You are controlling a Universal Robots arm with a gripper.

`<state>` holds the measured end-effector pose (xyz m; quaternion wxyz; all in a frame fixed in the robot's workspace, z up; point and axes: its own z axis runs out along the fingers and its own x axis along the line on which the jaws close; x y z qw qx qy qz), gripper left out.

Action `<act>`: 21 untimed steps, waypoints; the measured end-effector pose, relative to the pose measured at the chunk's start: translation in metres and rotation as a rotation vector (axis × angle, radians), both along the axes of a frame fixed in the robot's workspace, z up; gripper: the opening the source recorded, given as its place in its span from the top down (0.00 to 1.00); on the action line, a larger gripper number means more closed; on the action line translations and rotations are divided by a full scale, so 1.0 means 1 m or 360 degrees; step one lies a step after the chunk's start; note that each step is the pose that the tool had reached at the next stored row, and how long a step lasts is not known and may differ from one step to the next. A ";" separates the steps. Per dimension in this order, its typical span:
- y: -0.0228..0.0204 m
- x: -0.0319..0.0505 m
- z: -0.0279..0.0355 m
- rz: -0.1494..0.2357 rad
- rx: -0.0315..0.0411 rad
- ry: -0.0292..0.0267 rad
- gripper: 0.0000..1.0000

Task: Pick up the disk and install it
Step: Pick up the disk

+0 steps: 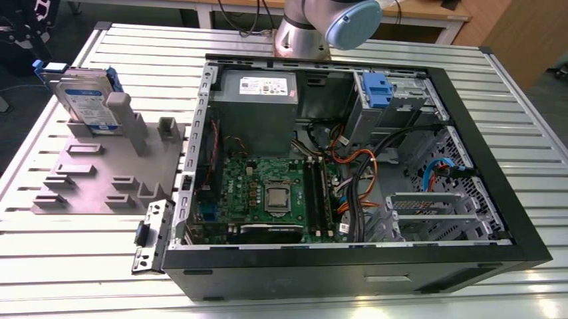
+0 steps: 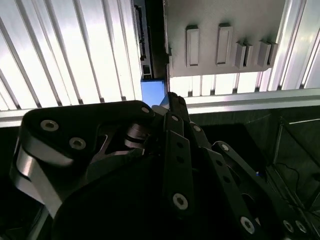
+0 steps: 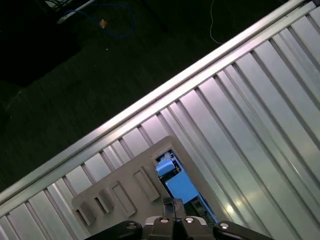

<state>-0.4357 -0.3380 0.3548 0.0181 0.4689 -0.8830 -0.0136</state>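
The disk [image 1: 84, 100] stands upright in a slot at the far corner of a grey fixture [image 1: 98, 179], at the exterior view's left. It is silver with a white-and-blue label and a blue frame. In the first wrist view I look down on its blue top edge [image 3: 177, 185] in the fixture [image 3: 125, 185]. My gripper [image 3: 173, 202] hangs well above it, fingertips together and holding nothing. In the second wrist view the black gripper [image 2: 170, 100] narrows to a closed tip just before a blue patch of the disk [image 2: 152, 92].
An open computer case [image 1: 355, 153] lies on the slatted metal table [image 1: 497, 86], with a drive bay and blue latch [image 1: 377, 90] at its far side. The arm's elbow [image 1: 355, 20] sits behind the case. The table edge [image 3: 150, 100] and dark floor lie beyond the fixture.
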 end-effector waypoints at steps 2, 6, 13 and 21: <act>0.0000 0.0000 0.0000 0.0023 0.0000 0.00000 0.89; 0.0000 0.0000 0.0000 0.0070 0.0000 0.00001 0.89; 0.0000 0.0000 0.0000 0.0149 0.0000 0.00000 0.89; 0.0000 0.0000 0.0000 0.0234 0.0000 0.00001 0.89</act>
